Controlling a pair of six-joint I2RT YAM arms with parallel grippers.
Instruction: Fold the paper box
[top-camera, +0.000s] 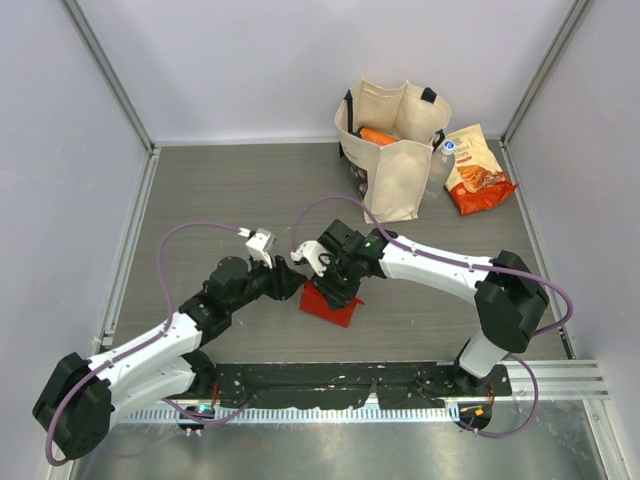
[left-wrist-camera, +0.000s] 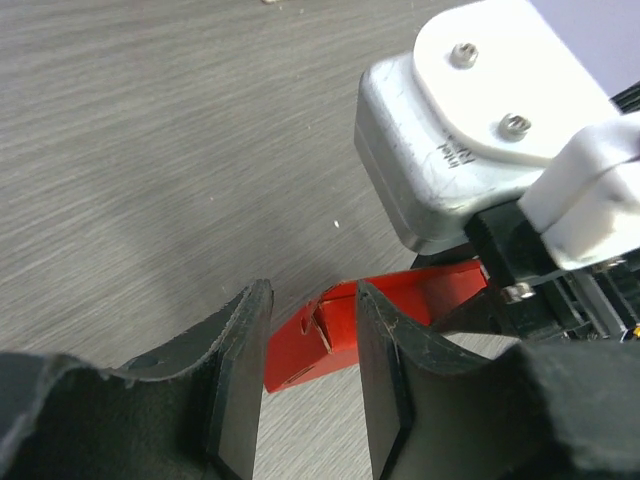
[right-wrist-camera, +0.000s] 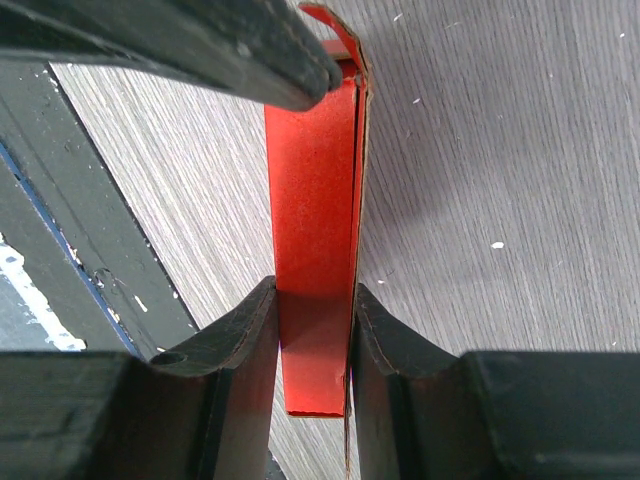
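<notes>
The paper box (top-camera: 330, 306) is bright red card, partly folded and standing on edge on the table in front of the arms. My right gripper (right-wrist-camera: 314, 290) is shut on it, a pad pressed to each side of the narrow red panel (right-wrist-camera: 315, 170). In the top view the right gripper (top-camera: 336, 288) comes down on the box from above. My left gripper (left-wrist-camera: 313, 300) is open just to the left of the box (left-wrist-camera: 300, 350), whose slotted end shows past the fingertips with bare table between the pads. The left gripper (top-camera: 293, 278) sits beside the right one.
A beige tote bag (top-camera: 395, 150) stands at the back with an orange item inside. An orange-red snack bag (top-camera: 478, 170) lies to its right, with a clear bottle (top-camera: 440, 165) between them. The black mounting plate (top-camera: 350, 378) runs along the near edge. Walls enclose three sides.
</notes>
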